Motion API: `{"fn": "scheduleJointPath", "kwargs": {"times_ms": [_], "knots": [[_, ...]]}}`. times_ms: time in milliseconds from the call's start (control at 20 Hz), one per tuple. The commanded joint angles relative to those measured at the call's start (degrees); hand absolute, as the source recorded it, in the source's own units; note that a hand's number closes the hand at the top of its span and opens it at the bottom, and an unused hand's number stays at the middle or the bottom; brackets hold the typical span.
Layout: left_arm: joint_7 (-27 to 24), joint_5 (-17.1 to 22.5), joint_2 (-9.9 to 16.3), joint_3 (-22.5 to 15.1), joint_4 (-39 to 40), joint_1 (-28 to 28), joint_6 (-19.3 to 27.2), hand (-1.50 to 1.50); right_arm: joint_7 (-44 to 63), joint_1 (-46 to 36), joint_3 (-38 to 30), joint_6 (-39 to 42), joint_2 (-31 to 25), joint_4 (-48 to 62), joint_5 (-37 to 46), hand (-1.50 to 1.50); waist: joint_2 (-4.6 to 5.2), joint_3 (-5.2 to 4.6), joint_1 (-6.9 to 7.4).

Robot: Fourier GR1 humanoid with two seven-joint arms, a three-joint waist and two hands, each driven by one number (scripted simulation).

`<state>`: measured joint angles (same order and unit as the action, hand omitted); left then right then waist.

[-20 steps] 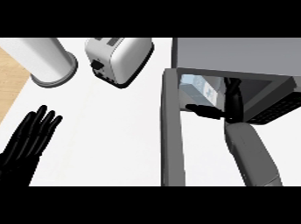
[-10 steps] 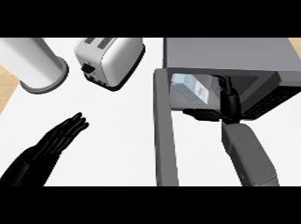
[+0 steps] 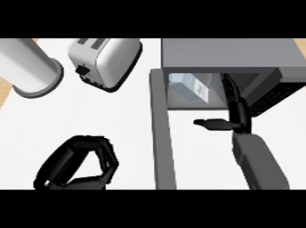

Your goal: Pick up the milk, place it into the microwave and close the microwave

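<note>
The milk carton now lies inside the microwave, toward the left of the cavity, at about one o'clock in the head view. The right hand reaches into the opening with straight fingers pointing up toward twelve o'clock and the thumb sticking out to the left; it grips nothing and sits just right of the carton, apparently apart from it. Compared with the earlier frames, that hand looks much the same, fingers open beside the carton, so the placing step seems done and the release already made. The bigger change is on the other side: the left hand, which a second ago lay with long straight fingers at about eight o'clock, has swung inward and curled its fingers closed on nothing, sitting near seven o'clock just left of the open microwave door. The door stands wide, running as a grey strip from the cavity's left edge down toward six o'clock. This suggests the left arm is getting ready to push the door shut, which would need the right forearm clear of the opening first. A toaster at eleven o'clock and a white cylinder at ten o'clock stand well apart on the counter from all this.
</note>
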<state>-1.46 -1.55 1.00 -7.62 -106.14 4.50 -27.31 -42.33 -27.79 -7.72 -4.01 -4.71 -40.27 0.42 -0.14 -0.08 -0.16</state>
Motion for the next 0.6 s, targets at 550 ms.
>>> {"fn": "scheduleJointPath", "kwargs": {"times_ms": [550], "knots": [[-3.9, -9.8, -1.0, -18.2, 20.9, -10.3, 9.1, 1.50, 8.6, 30.3, 6.1, 5.9, -3.7, -37.4, -1.7, -1.50, 0.01, 0.03, -1.03]]}}
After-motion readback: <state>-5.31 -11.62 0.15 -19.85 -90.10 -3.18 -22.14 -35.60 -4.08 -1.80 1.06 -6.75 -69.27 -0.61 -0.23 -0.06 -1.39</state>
